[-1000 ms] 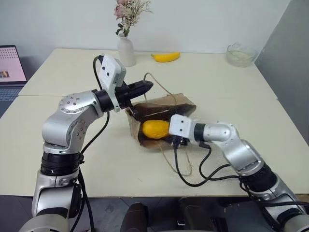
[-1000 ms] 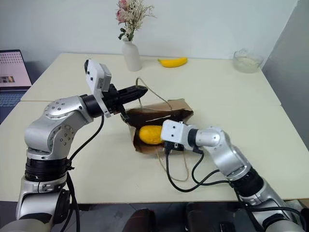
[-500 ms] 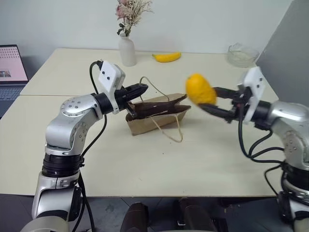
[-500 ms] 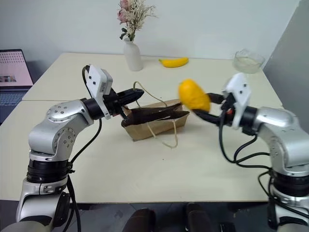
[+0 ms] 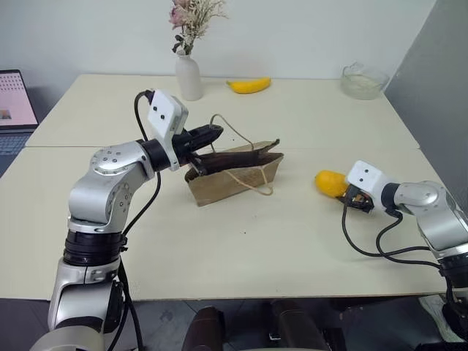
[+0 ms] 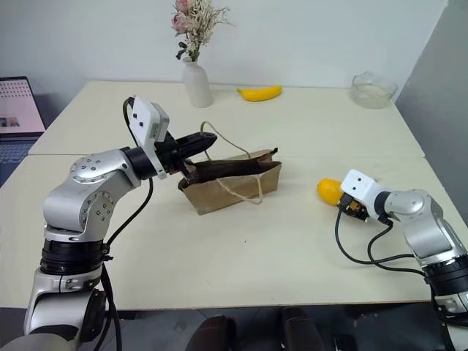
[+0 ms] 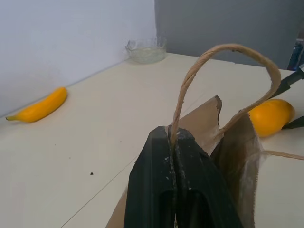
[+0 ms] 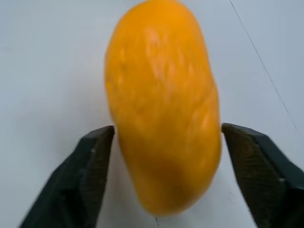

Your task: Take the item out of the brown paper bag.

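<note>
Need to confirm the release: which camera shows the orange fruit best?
The right wrist view: the orange fruit lies on the table between the right pincer's open fingers, a fingertip right at each side. Both eye views show it small beside that pincer. The left wrist view shows it behind the paper bag.

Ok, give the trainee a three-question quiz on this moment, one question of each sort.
1. True or false: the orange fruit lies inside the brown paper bag.
2. Which end effector pinches the bag's loop handle? A) left B) right C) neither
3. Fill in: at the table's far edge, the banana lies between the white vase and the glass ____.

Key
1. False: it rests on the table, between the open fingers of the right end effector.
2. A: the left end effector.
3. bowl
</note>
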Robot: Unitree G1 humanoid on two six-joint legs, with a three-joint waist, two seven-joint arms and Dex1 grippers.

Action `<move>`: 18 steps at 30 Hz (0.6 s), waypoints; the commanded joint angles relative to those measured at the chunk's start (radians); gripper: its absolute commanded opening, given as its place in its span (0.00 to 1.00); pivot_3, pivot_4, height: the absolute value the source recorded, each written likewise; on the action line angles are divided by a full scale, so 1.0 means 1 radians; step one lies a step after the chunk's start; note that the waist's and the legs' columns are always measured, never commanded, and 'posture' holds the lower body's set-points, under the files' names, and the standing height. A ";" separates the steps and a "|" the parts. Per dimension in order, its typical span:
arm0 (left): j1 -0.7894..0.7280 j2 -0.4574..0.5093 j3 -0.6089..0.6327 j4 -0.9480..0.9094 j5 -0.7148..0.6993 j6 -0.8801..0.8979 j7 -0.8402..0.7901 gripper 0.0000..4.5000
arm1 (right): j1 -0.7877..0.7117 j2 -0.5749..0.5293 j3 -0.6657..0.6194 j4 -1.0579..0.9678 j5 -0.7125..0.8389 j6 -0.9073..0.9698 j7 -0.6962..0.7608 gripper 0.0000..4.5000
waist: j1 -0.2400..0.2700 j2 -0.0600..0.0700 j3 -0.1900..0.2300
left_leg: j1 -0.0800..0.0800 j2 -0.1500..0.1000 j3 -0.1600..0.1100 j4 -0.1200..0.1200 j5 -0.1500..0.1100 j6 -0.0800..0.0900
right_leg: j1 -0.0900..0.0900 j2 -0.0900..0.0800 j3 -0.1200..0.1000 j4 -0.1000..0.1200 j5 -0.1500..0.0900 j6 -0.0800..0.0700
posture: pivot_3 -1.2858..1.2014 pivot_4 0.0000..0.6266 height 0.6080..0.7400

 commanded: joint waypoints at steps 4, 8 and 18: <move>-0.008 0.025 0.017 -0.002 0.016 -0.039 -0.018 0.00 | 0.100 -0.080 -0.237 -0.196 0.182 0.040 0.101 1.00 | 0.002 0.000 0.000 | 0.000 0.000 0.000 0.000 0.000 0.000 | 0.000 0.000 0.000 0.000 0.000 0.000 | 0.52 0.24 1.00; -0.010 0.069 -0.007 0.052 0.057 -0.084 -0.069 0.00 | 0.090 0.039 -0.332 -0.477 0.481 0.254 0.077 1.00 | -0.008 0.000 0.000 | 0.002 0.002 -0.001 0.000 0.000 0.000 | 0.001 0.001 0.000 0.001 0.000 0.000 | 0.52 0.24 1.00; -0.004 0.113 0.023 0.078 0.092 -0.130 -0.085 0.61 | -0.023 0.218 -0.243 -0.604 0.616 0.386 -0.092 1.00 | 0.001 0.000 0.001 | 0.001 0.000 -0.001 0.000 0.000 -0.001 | 0.001 -0.001 0.000 -0.001 0.000 0.000 | 0.52 0.24 1.00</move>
